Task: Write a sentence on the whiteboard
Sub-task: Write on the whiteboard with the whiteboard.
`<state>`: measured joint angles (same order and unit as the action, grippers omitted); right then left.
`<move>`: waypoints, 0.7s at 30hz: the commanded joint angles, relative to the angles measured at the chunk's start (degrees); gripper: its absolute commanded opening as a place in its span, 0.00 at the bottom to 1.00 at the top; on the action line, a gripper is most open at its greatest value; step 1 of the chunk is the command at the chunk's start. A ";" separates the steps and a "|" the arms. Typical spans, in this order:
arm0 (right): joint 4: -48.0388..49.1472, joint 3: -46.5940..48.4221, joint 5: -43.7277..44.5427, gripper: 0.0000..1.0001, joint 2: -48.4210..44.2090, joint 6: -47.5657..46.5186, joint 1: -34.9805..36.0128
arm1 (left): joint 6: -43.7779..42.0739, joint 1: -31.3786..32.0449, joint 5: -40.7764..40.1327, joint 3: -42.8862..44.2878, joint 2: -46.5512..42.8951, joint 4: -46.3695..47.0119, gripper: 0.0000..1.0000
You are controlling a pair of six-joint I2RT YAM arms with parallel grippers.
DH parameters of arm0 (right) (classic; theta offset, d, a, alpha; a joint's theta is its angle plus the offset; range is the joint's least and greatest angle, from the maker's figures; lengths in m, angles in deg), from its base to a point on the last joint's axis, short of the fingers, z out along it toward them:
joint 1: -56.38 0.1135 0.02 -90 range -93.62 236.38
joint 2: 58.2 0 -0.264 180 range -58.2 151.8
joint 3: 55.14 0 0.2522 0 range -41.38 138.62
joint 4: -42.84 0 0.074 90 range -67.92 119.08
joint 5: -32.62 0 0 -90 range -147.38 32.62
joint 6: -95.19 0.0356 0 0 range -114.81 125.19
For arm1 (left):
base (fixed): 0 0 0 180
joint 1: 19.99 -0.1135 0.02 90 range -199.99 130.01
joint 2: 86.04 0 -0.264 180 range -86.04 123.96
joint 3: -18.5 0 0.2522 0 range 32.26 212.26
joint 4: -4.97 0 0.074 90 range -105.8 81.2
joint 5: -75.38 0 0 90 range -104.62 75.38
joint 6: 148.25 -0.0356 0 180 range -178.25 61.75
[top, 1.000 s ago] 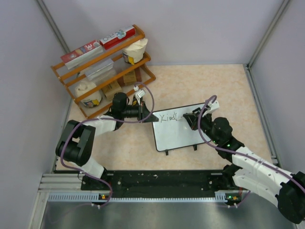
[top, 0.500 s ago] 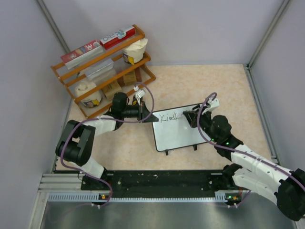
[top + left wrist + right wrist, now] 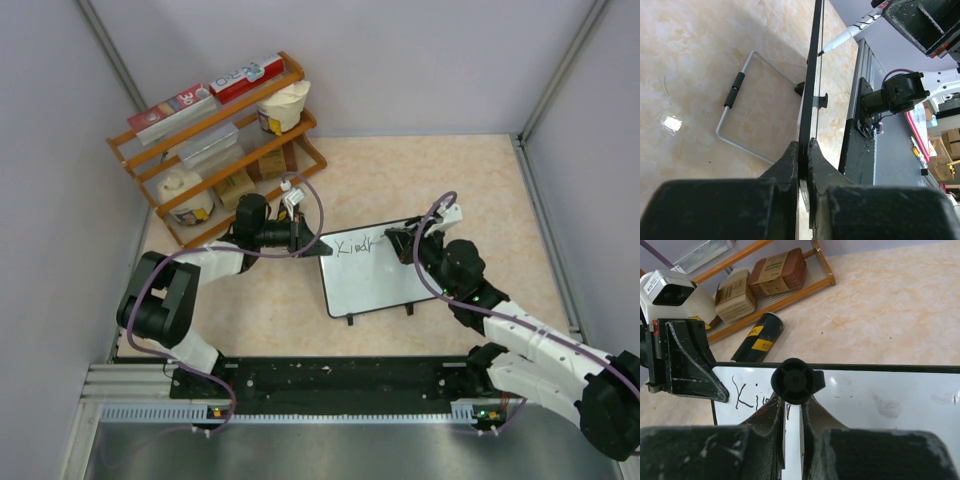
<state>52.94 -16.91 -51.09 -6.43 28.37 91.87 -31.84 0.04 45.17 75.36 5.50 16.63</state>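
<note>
Near the middle of the marbled table (image 3: 420,175), the whiteboard (image 3: 375,282) sits between two robot arms, its two small black feet pointing toward the arms' bases. The left gripper (image 3: 320,247) is clamped tight on the board's black frame at its upper left corner; the left wrist view shows both fingers pinching the thin edge, with a bent wire stand (image 3: 737,95) lying on the table behind the board. The right gripper (image 3: 400,243) is closed around a white marker (image 3: 852,34), held above the board's top edge with its black tip at the writing face. The sentence (image 3: 355,245) is only begun: a few thin, shaky black letters along the top of the board, starting at the left corner, the first ones reading "Ki" in the right wrist view. At the table's far left corner stands a wooden rack (image 3: 215,150) loaded with boxes and tubs, and a black can with a yellow label (image 3: 759,337) lies on the table beside it.
</note>
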 commanded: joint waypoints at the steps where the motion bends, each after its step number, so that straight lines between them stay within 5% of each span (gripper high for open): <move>1: -0.13 2.08 3.12 0.00 0.44 -0.59 0.29 | -7.61 0.18 -1.69 0.15 1.53 -2.23 0.00; 21: -4.87 -0.91 1.45 0.00 -2.37 -0.68 0.20 | -7.61 0.18 -1.61 -0.02 1.70 -2.14 0.00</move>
<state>50.14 -16.98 -49.54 -8.31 28.78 91.87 -32.08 -0.02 45.50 75.36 5.66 16.70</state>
